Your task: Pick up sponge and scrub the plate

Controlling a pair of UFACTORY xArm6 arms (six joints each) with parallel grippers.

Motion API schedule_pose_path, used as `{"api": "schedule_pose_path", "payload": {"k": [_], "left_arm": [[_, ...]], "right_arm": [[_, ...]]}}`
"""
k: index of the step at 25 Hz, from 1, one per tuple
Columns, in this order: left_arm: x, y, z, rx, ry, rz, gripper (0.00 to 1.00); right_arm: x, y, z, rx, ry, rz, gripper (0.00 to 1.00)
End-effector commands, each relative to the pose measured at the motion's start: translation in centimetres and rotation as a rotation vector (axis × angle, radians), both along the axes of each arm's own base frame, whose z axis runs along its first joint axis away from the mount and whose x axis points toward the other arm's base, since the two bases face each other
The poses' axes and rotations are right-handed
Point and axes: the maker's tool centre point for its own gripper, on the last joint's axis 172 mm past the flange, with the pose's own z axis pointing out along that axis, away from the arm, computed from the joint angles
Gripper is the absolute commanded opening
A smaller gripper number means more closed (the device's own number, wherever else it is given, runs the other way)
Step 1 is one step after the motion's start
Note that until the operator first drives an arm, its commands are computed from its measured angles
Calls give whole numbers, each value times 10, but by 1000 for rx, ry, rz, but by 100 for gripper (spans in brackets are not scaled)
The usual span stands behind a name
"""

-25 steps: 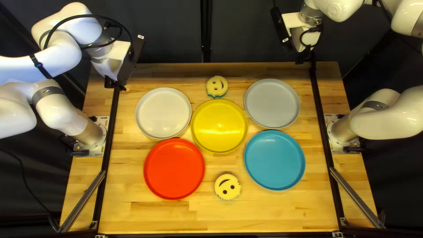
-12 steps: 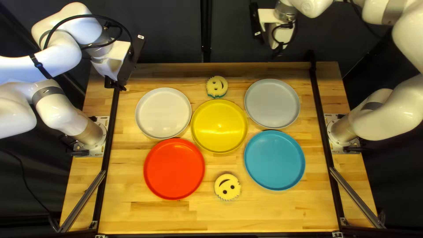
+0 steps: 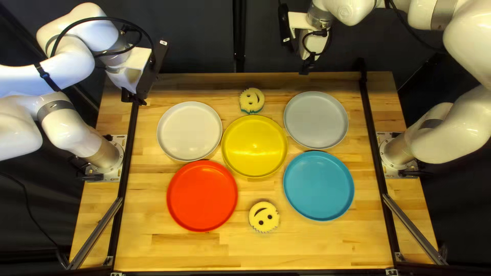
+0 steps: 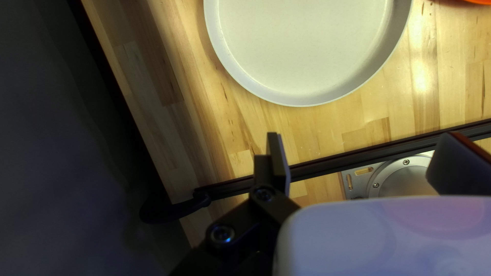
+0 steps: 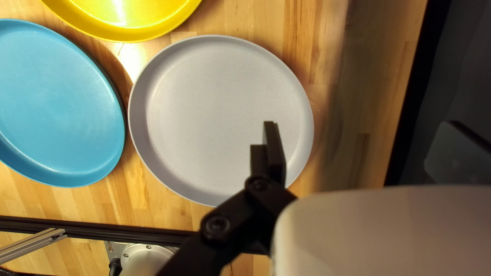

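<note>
Swinging inward, right arm (image 3: 350, 11) nears smiley sponge (image 3: 253, 106) at 12 o'clock of yellow plate (image 3: 254, 148); pickup likely next. Left jaws, right jaws apart, unloaded. Second sponge (image 3: 264, 216) at 6 o'clock.

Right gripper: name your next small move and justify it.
I would probably shift my right gripper, open and empty, toward the sponge beyond the yellow plate before lowering. In the top left view that sponge lies to the left of the gripper, and the right wrist view shows no sponge, so descending here would likely miss.
</note>
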Motion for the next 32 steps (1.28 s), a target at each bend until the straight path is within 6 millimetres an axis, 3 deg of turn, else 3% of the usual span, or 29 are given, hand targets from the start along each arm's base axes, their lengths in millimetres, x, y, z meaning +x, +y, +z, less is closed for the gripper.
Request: {"api": "schedule_pose_path", "payload": {"k": [1,7,16,32], "left_arm": [[0,0,0,0,0,0,100],[0,0,0,0,0,0,100],[0,0,0,0,0,0,100],[0,0,0,0,0,0,100]], "right_arm": [[22,4,-17,0,-13,-44,100],[53,22,-32,3,-31,-71,100],[110,37,-78,15,-39,-27,100],[138,13,-118,90,-12,-3,100]]}}
